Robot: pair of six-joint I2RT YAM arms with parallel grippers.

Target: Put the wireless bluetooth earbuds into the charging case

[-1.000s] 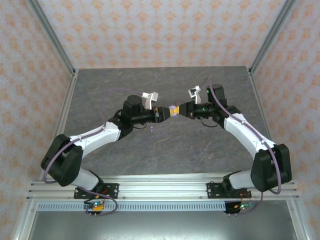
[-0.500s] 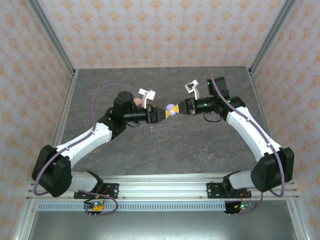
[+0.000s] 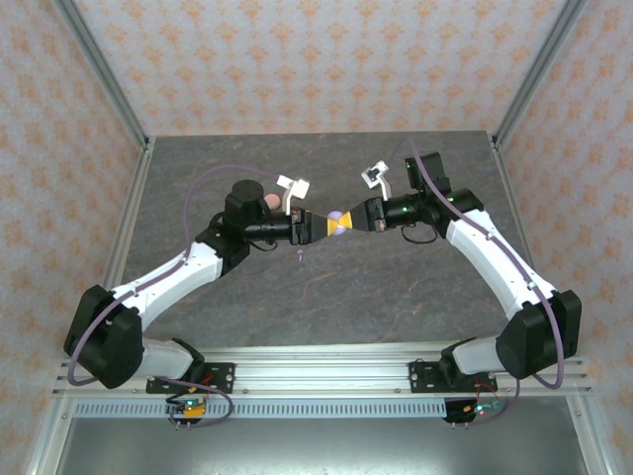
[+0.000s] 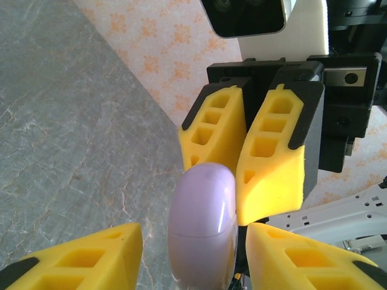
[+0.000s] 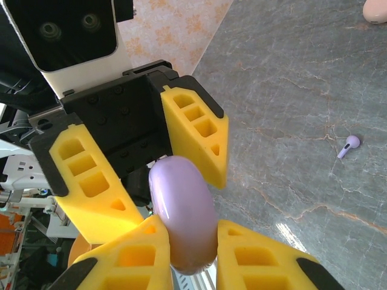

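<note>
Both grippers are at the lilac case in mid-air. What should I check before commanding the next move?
1. Right gripper clamped on the lilac round plastic charging case: ok.
2. Left gripper closed on the case: not ok, there is a gap beside one finger.
3. Case lid open for loading: not ok, the seam looks shut.
4. Lilac stemmed earbud lying free on the grey stone-look table: ok.
5. Other earbuds located: cannot tell.
</note>
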